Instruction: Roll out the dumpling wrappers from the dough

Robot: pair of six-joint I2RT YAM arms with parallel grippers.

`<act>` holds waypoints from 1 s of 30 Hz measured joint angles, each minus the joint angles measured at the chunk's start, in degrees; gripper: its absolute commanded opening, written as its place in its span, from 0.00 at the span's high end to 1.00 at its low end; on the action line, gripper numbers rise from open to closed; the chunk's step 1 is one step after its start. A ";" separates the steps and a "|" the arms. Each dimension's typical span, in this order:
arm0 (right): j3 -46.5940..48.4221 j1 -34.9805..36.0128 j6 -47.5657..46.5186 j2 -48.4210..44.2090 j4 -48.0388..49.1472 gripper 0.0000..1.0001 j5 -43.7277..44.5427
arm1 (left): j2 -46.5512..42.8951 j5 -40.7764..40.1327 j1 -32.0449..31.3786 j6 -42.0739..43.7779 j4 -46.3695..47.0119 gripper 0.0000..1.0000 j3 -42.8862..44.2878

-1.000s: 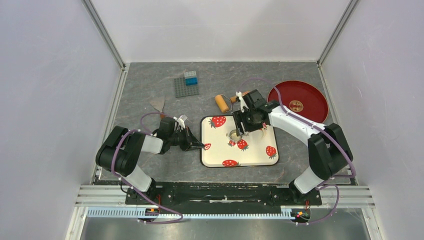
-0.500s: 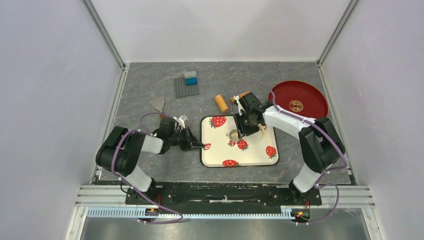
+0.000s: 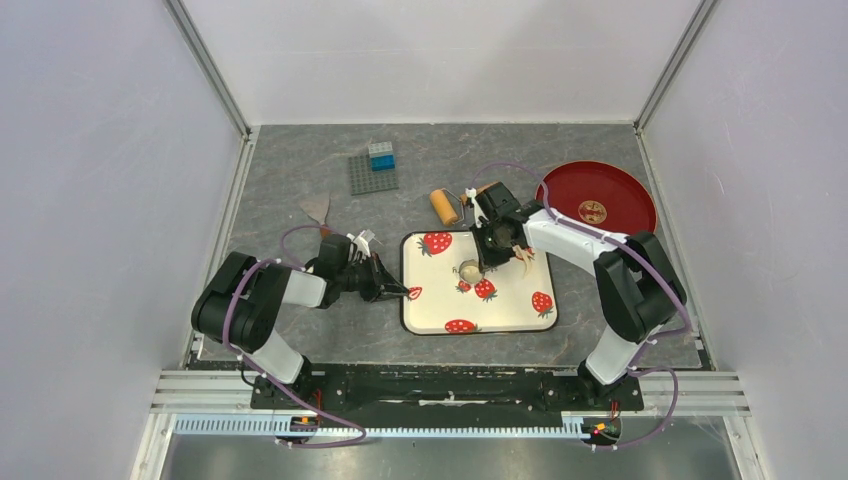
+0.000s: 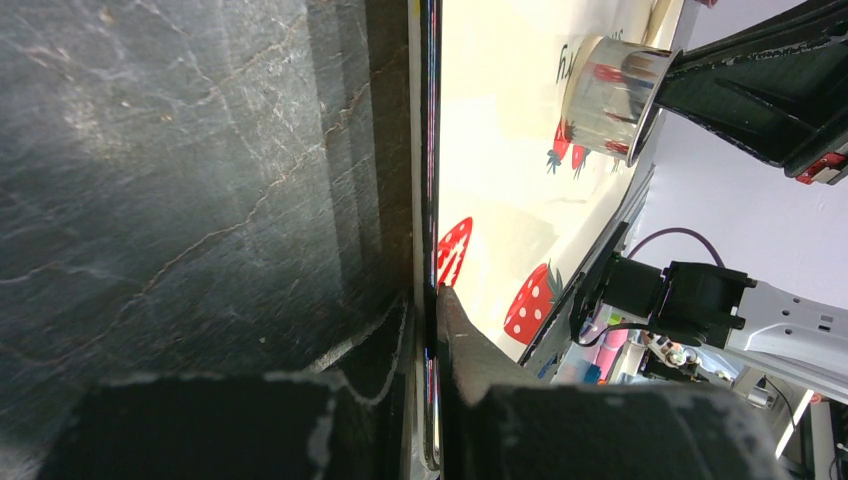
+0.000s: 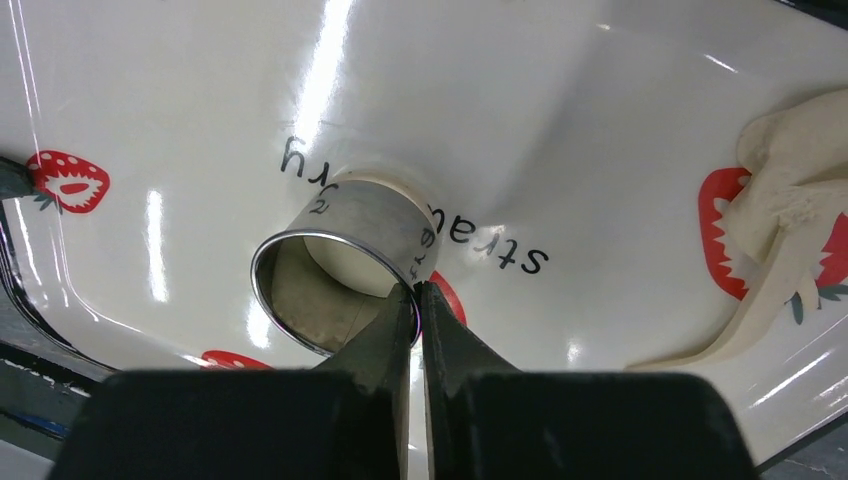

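Observation:
A white strawberry-print tray lies mid-table. My left gripper is shut on its left rim, one finger above and one below. The metal ring cutter stands upright on the tray, and my right gripper is shut on its near wall. A pale round dumpling wrapper shows inside the ring. The dough, a flattened ragged cream sheet, lies to the right over a strawberry print, and shows partly under the right wrist.
The tan wooden roller lies just behind the tray. A red plate sits at the back right. A grey baseplate with blue bricks and a metal scraper lie at the back left.
My right gripper has closed on the ring cutter's wall and the ring still sits flat. The left gripper has kept its grip on the tray rim.

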 measured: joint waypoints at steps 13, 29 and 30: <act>5.60 -0.09 -0.31 -2.60 -4.46 1.00 1.51 | 0.00 0.00 0.00 -0.02 0.02 0.98 0.00; 23.45 -13.79 -4.07 5.64 -7.91 1.00 -1.95 | 0.00 0.00 0.00 0.00 0.17 0.98 -0.07; 25.16 -14.58 -4.31 6.88 -8.15 1.00 -1.99 | 0.00 0.00 0.00 -0.02 0.17 0.98 -0.07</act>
